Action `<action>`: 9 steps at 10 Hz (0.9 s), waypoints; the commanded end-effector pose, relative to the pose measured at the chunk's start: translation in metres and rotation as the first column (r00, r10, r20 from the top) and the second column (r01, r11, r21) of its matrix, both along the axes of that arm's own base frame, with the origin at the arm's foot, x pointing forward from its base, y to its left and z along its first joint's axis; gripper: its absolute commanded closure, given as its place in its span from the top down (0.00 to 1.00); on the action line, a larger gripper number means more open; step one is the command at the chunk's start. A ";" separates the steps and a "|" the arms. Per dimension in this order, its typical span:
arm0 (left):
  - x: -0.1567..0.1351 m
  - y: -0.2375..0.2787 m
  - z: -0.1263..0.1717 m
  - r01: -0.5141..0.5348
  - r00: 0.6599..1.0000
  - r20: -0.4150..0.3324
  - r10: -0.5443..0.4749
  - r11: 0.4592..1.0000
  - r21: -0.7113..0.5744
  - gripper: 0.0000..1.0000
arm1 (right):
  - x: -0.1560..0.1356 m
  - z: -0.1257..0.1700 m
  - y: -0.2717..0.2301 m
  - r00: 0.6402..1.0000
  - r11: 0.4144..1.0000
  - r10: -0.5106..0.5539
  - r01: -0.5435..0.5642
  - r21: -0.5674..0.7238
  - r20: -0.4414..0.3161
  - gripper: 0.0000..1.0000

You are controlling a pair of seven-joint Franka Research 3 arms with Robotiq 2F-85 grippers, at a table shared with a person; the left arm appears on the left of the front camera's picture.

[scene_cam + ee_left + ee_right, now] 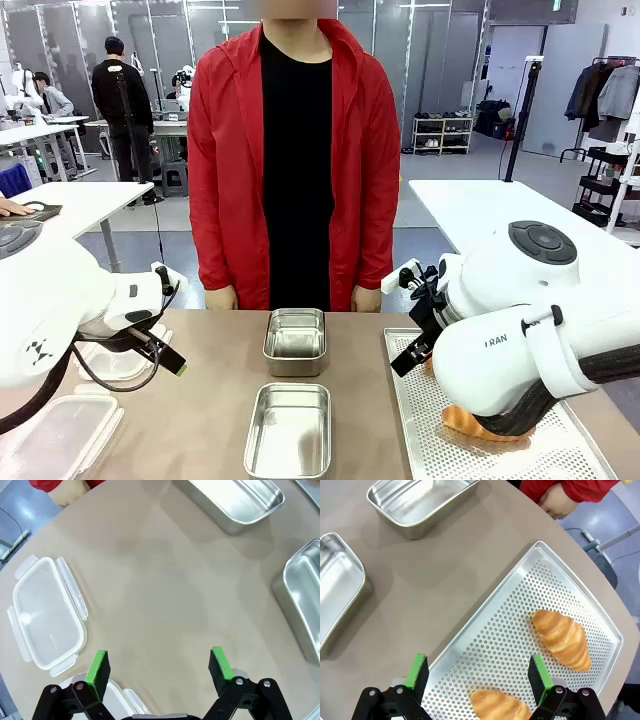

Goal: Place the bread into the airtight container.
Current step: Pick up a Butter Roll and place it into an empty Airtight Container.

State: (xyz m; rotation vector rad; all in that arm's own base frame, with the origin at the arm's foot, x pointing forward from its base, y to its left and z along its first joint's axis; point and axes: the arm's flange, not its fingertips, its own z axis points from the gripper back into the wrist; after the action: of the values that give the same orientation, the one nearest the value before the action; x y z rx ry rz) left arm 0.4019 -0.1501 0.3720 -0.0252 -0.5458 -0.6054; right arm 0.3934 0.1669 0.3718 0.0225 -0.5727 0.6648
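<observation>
Right gripper (478,666) hangs released, its green pads spread wide with nothing between them, above the perforated tray (485,645) in the lower right of the right wrist view. Two pieces of bread lie on that tray. One croissant (501,706) is at the bottom edge, just below the gap between the pads. A second croissant (563,638) is farther right, well apart from the first. Left gripper (159,661) is likewise released and empty over bare table (165,580). At the left of its view sits a clip-lock plastic lid (47,615), which I take for that of an airtight container. Two open steel containers, the airtight ones without their lids, stand in the middle of the front view, between the tray and the plastic lids.

The step in hand looks like the pick. The nearer croissant is the natural choice, since it sits almost under the pads. Its long axis seems to run along the line of the jaws' opening. Turning the wrist to close across the plump middle would probably hold better than pinching the tapered ends. Bread crushes and flakes, so a light squeeze, stopped at first firm contact, seems wise. The carry would end at a steel container, so the lift should clear its rim first.
</observation>
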 end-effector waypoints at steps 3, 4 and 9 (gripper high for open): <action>0.000 0.000 0.000 0.000 1.000 0.000 0.000 1.000 0.000 1.00 | 0.000 0.000 0.000 1.000 1.000 0.000 0.000 0.000 0.000 1.00; 0.000 0.000 0.000 0.000 1.000 0.000 0.000 1.000 0.000 1.00 | 0.000 0.000 0.000 1.000 1.000 0.000 0.000 0.000 0.000 1.00; 0.000 0.000 0.000 0.000 1.000 0.000 0.000 1.000 0.000 1.00 | 0.000 0.000 0.000 1.000 1.000 0.000 0.000 0.000 0.000 1.00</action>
State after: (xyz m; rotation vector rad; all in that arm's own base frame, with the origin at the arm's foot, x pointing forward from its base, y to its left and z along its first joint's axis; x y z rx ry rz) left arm 0.4018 -0.1504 0.3720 -0.0251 -0.5458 -0.6064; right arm 0.3933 0.1671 0.3718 0.0212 -0.5728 0.6673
